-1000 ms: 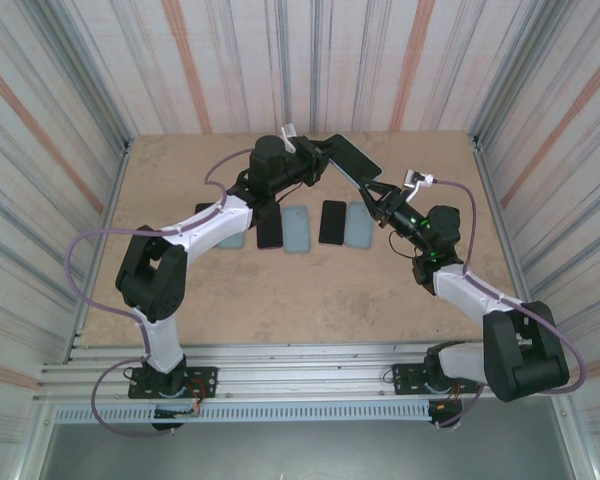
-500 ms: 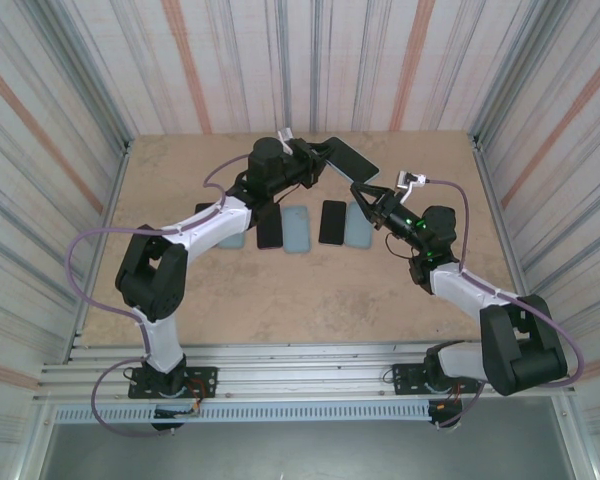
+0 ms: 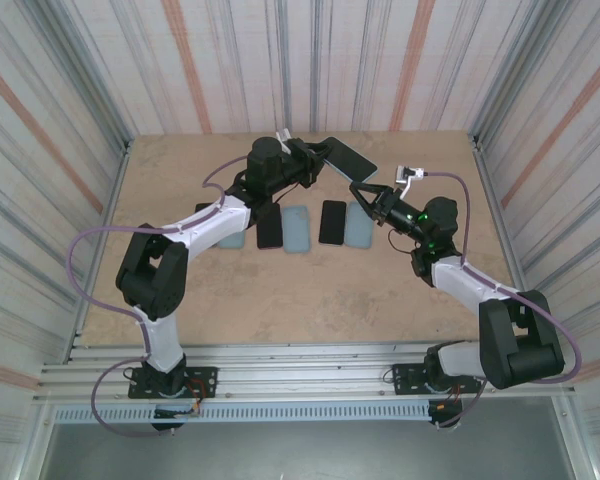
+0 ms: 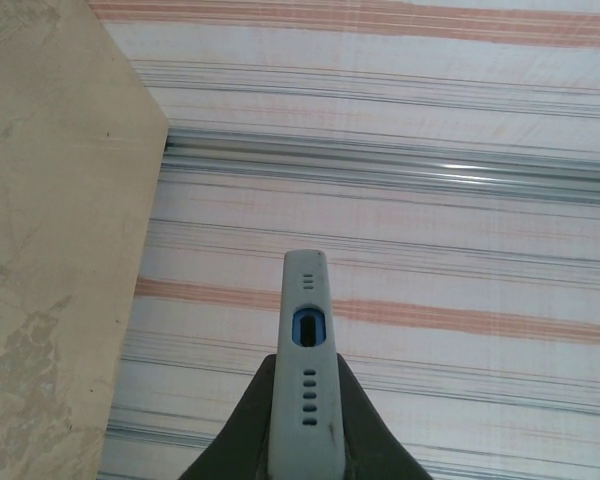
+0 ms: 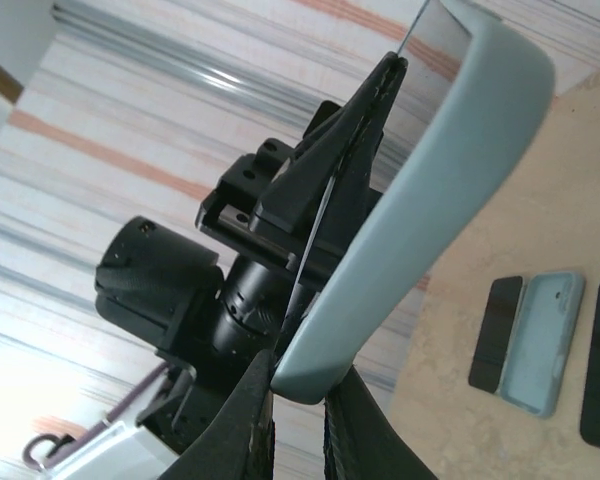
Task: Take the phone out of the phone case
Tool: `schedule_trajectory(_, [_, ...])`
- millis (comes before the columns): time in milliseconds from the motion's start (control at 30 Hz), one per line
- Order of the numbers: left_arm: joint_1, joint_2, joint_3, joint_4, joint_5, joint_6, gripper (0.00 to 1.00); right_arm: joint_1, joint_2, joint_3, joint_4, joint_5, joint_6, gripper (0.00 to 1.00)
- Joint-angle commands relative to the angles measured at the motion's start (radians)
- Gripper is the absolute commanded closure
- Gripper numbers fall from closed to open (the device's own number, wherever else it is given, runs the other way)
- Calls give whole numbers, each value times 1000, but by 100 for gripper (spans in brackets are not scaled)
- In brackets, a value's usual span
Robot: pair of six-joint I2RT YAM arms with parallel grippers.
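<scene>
The phone in its pale blue phone case (image 3: pixel 350 158) hangs tilted above the back of the table, dark screen up. My left gripper (image 3: pixel 318 160) is shut on its far-left end. In the left wrist view the case's bottom edge (image 4: pixel 306 300), with its port slot, stands up between the fingers of the left gripper (image 4: pixel 306 362). My right gripper (image 3: pixel 363 190) is shut on the case's near corner. In the right wrist view that rounded corner (image 5: pixel 320 365) sits pinched in the right gripper (image 5: pixel 300 370), and the case (image 5: pixel 430 180) runs up to the black left gripper (image 5: pixel 320 190) behind it.
Several black phones and pale blue cases lie in a row mid-table, among them a black phone (image 3: pixel 269 228), a case (image 3: pixel 297 228), another black phone (image 3: pixel 332 222) and a case (image 3: pixel 358 222) just below the held one. Striped walls (image 3: pixel 60 150) enclose the table.
My right gripper has shut on the case's near corner and shifted slightly left and up. The left gripper has kept its hold, with the case moving little.
</scene>
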Motion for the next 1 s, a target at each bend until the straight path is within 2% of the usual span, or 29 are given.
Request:
schedule_trajectory(0, [-14,-55,66,143,90,-83,93,-10,23,7,-187,-61,-186,88])
schedule_trajectory(167, [-20,-84,59,167,105,-105,96,-31,70,-24,-188,-64,-203,89])
schedule_trajectory(367, [-19,-121,42,120,132,-61,96,-38,77,-10,-150,-81,-201,88])
schedule_trajectory(500, [-2,-118,44,80,173,23,96,-55,35,27,-187,-110,-235,81])
schedule_trajectory(700, [65,-116,59,17,291,229,97,-99,-79,108,-520,-225,-495,60])
schedule_trajectory(733, [78,-116,65,0,316,270,97,-108,-96,131,-624,-243,-575,57])
schedule_trajectory(833, [109,-106,97,-30,404,386,97,-136,-122,194,-860,-295,-786,52])
schedule_trajectory(967, [145,-97,140,-91,538,580,98,-171,-117,259,-996,-362,-949,46])
